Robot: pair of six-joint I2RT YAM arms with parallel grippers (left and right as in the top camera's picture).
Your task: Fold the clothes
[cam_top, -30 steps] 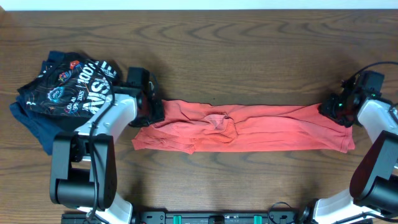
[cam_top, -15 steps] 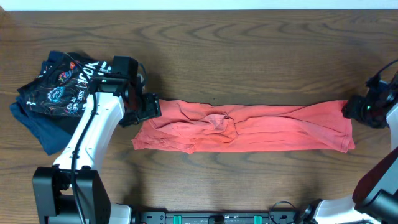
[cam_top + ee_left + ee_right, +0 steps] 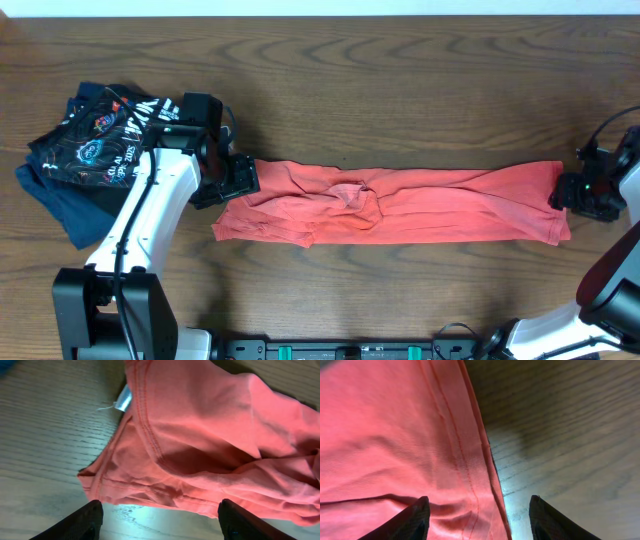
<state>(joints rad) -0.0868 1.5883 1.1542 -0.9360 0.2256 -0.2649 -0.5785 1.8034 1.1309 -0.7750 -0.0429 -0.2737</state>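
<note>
The left fingers [image 3: 86,521] stand wide apart and hold nothing. The crumpled collar end of the red-orange T-shirt [image 3: 400,205] lies just beyond their tips, with its white tag [image 3: 124,397] showing at that edge. The right fingers [image 3: 551,519] are also apart, straddling the T-shirt's opposite, hemmed edge, one tip over cloth and the other over bare desk [image 3: 570,420]. The T-shirt lies stretched in a long band between the two. Past its collar end, apart from it, sits a heap of dark garments [image 3: 95,145] with white lettering.
</note>
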